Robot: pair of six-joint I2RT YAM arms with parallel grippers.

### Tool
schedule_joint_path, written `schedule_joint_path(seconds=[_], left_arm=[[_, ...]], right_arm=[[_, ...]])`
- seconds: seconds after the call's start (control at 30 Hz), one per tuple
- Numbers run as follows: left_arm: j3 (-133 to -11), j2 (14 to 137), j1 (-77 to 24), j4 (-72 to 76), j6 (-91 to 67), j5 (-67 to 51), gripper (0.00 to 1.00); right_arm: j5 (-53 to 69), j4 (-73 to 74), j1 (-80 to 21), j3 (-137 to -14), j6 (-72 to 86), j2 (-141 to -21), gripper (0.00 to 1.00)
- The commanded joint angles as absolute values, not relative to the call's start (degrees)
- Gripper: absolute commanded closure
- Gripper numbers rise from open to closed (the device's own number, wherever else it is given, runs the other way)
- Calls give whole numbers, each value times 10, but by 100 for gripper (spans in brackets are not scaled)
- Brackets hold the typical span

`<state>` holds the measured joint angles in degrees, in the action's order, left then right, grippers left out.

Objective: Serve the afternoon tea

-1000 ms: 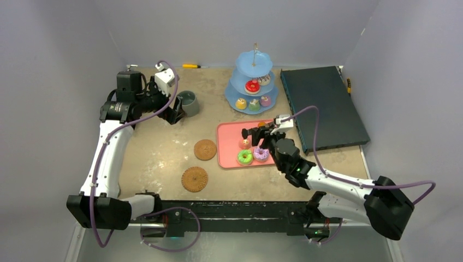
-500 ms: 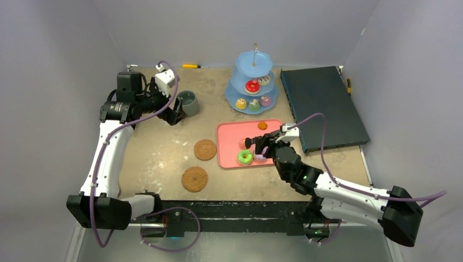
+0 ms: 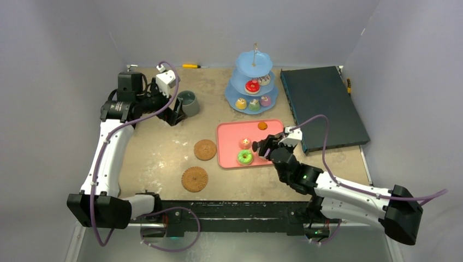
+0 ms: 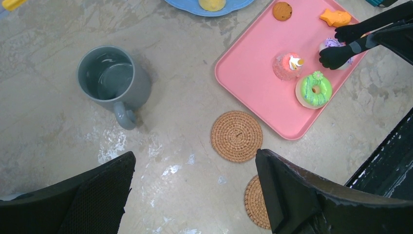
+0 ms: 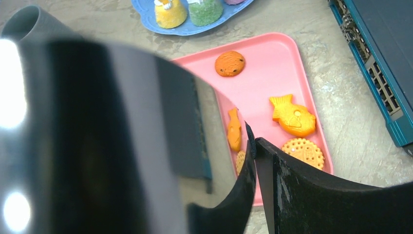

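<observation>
The right pincer (image 3: 271, 148), clamped on the tongs (image 4: 353, 41), was the nearer arm. The tong tips straddled the purple doughnut (image 4: 327, 45) on the tray's (image 4: 253, 73) near right part, with the stand (image 3: 252, 82) beyond, toward the desk's far edge. The left pincer (image 4: 195, 195) stood wide apart near the mug (image 4: 108, 78).

You get open worktop (image 3: 158, 142) between the grey-green mug (image 3: 189, 102) and pink tray (image 3: 226, 142); the dark box (image 3: 322, 106) crowds the tray's right.

The stand (image 3: 254, 82) sits behind the tray (image 3: 226, 147), cakes (image 3: 244, 158) on both. The mug (image 3: 188, 102) stands far left of the stand; two coasters (image 3: 205, 149) lie left of the tray, one nearer me.
</observation>
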<state>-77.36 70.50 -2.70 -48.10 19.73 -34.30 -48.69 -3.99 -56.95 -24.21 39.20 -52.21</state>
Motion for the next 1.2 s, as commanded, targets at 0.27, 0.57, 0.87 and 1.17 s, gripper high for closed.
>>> schedule_joint_path(seconds=[0.27, 0.57, 0.87, 1.17], left_arm=[[-799, 710, -25, -485, 206, -359, 7], [-805, 711, -25, -490, 211, -358, 8], [-807, 711, -25, -495, 216, -356, 8], [-807, 711, -25, -496, 215, -359, 8]], right_arm=[[-526, -2, -581, -282, 417, -535, 30], [-509, -24, -582, -276, 417, -559, 30], [-496, -59, -582, -273, 402, -580, 30], [-500, -55, -582, -274, 390, -565, 30]])
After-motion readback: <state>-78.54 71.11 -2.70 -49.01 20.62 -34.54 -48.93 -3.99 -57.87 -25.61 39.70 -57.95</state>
